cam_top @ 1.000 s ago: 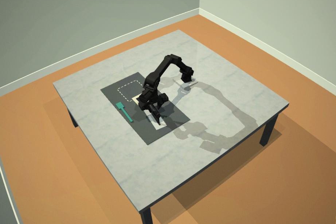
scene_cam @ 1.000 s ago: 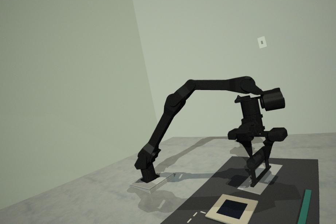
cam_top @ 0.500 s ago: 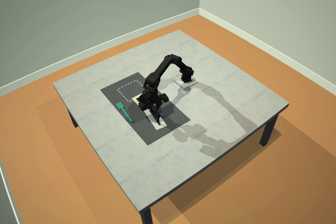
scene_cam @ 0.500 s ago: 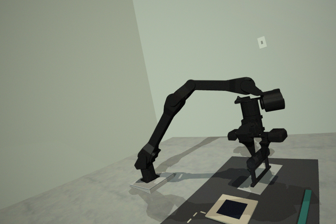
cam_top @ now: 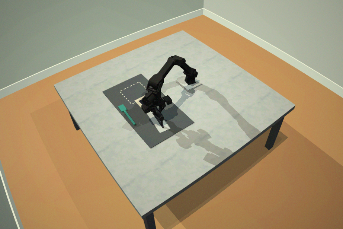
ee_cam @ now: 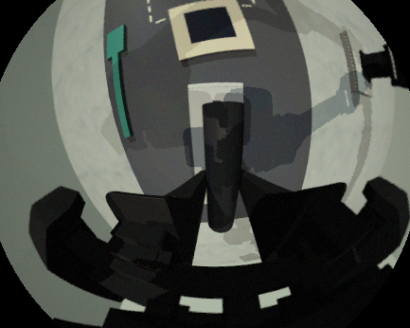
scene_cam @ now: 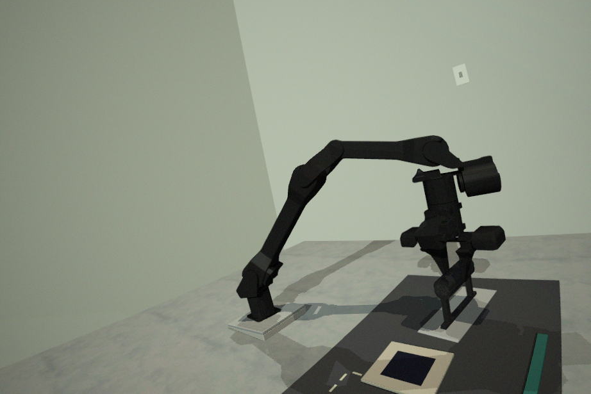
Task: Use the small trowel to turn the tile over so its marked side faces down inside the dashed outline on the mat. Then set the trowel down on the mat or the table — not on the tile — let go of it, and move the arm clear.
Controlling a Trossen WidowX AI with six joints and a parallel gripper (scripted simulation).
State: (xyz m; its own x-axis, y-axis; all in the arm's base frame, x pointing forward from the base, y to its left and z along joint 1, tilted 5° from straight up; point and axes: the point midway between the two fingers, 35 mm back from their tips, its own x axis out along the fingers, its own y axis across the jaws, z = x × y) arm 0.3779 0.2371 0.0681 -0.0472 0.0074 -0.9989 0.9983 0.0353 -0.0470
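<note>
my fingers are clamped on a dark cylindrical handle propped on thin legs over a pale pad. i take it for the trowel's, with the pale pad as its blade. an off-centre grip could let it twist on lifting. the cream square tile lies mark-up on the dark mat, just outside the dashed outline. a green flat tool lies nearby.

Arm: matte black, boxy links, rounded joints; black foot on pale square base plate.
</note>
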